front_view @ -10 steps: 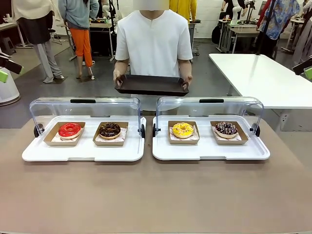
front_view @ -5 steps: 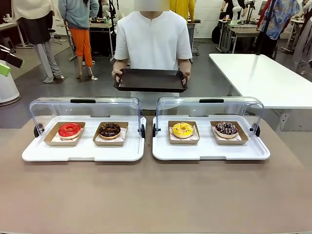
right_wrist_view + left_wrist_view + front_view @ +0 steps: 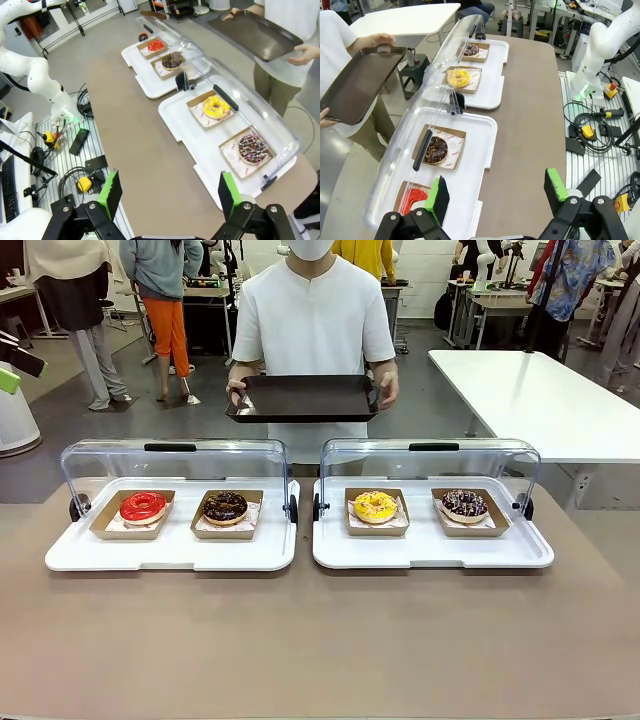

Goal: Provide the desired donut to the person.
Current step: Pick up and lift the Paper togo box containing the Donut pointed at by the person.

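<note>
Four donuts lie in brown paper trays under raised clear lids: red [image 3: 143, 506], chocolate [image 3: 225, 506], yellow [image 3: 375, 506] and sprinkled chocolate [image 3: 464, 504]. Nothing marks one as the desired donut. The person [image 3: 315, 325] stands at the far side holding an empty dark tray [image 3: 305, 398] in both hands. My left gripper [image 3: 497, 192] hovers open and empty above the near table edge by the red donut [image 3: 415, 197]; it peeks in at the front view's left edge [image 3: 14, 370]. My right gripper [image 3: 169, 194] is open and empty, high above the table, with the sprinkled donut [image 3: 252, 148] nearest.
Two white serving trays [image 3: 170, 552] [image 3: 430, 554] sit side by side across the table's far half. Their clear lids [image 3: 175, 460] [image 3: 430, 458] stand tipped back toward the person. The brown tabletop [image 3: 320, 640] in front is bare. Bystanders and a white table [image 3: 540, 390] are behind.
The person has lifted the dark tray higher, toward chest level. My left gripper rose slightly at the left edge, and my right gripper left the front view's right edge.
</note>
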Robot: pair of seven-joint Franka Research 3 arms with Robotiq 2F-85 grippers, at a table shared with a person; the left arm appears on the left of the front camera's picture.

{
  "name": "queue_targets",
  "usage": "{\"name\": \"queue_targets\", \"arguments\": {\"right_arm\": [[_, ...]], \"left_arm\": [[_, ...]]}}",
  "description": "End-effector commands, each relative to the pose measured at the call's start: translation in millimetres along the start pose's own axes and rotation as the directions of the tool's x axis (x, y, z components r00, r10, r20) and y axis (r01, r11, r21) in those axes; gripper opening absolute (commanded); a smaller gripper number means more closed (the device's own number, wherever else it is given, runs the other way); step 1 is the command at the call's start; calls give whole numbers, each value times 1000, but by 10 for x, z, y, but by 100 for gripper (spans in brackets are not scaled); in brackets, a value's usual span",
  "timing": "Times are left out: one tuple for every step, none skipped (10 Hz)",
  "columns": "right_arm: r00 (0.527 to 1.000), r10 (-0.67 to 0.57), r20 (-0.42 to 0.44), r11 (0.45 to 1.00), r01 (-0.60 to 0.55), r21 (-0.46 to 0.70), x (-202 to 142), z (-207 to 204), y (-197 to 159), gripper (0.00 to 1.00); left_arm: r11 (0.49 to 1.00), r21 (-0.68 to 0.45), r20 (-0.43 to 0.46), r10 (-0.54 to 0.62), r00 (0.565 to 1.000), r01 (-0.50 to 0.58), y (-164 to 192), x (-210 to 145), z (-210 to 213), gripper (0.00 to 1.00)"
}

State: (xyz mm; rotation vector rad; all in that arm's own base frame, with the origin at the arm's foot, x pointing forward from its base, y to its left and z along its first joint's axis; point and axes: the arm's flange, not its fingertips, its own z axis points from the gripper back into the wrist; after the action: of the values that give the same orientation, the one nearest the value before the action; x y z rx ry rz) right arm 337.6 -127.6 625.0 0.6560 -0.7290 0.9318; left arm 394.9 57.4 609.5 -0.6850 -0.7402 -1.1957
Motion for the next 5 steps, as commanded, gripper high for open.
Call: {"name": "queue_targets", "arguments": {"right_arm": [[1000, 0, 2, 1000, 0, -4, 2, 20, 2, 100], [1000, 0, 2, 1000, 0, -4, 2, 20, 2, 100], [1000, 0, 2, 1000, 0, -4, 2, 20, 2, 100], [1000, 0, 2, 1000, 0, -4, 2, 20, 2, 100], [1000, 0, 2, 1000, 0, -4, 2, 20, 2, 100]], "left_arm": [[1000, -6, 0, -3, 1000, 3, -4, 10, -10, 100], [1000, -6, 0, -3, 1000, 3, -4, 10, -10, 100], [1000, -6, 0, -3, 1000, 3, -4, 10, -10, 100], [1000, -6, 0, -3, 1000, 3, -4, 10, -10, 100], [1000, -6, 0, -3, 1000, 3, -4, 10, -10, 100]]}}
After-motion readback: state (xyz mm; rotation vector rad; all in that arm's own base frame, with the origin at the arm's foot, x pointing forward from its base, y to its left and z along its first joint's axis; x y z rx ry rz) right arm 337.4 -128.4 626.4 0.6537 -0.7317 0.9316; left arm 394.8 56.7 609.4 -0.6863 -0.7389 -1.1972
